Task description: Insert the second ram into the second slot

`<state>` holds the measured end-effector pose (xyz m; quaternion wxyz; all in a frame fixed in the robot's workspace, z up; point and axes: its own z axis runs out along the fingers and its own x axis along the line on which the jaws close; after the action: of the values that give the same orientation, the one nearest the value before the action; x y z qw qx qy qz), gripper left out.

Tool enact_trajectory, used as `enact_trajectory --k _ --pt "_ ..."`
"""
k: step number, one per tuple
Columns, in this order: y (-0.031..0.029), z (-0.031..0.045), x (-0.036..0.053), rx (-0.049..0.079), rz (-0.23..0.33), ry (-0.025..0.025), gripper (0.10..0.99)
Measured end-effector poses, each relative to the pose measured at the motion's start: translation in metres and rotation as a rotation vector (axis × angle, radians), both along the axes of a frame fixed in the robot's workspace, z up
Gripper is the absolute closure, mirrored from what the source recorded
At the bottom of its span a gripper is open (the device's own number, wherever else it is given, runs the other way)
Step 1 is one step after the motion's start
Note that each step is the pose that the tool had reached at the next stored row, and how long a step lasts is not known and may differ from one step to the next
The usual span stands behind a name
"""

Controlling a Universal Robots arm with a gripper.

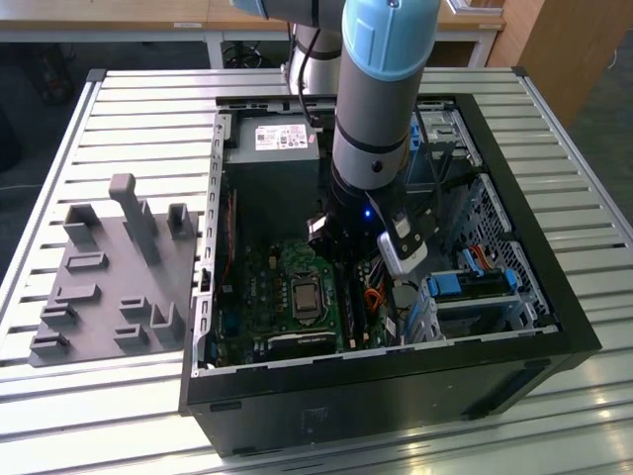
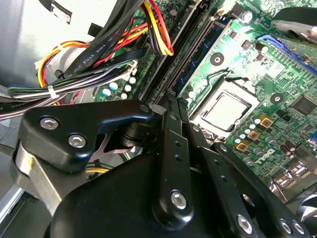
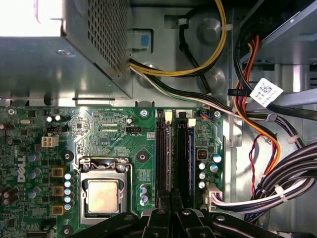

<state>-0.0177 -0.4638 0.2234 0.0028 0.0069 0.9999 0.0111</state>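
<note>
One thin blue stick, the second ram [image 3: 189,158], sits upright in the second slot [image 3: 184,159] at 3 o'clock of the CPU socket [image 3: 103,194], pincer [image 3: 171,206] together on its top edge; light, stiff, fragile, so hold by edges.

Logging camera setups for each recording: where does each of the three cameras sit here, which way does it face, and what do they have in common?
Exterior view: off the arm, raised, looking down into the open computer case on the slatted table; the arm reaches into the case.
First wrist view: on the arm, facing straight down onto the motherboard, the RAM slots and the processor socket; the end effector shows dark at the picture's edge.
Second wrist view: on the arm, tilted across the board; the end effector fills the foreground.
Shared: both wrist views show the socket, slots and cable bundle.
</note>
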Motion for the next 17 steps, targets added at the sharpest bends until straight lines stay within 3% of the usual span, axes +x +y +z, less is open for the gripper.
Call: enact_trajectory --k 17 --pt "-0.0001 -0.0056 0.0000 0.000 0.000 0.0001 0.965"
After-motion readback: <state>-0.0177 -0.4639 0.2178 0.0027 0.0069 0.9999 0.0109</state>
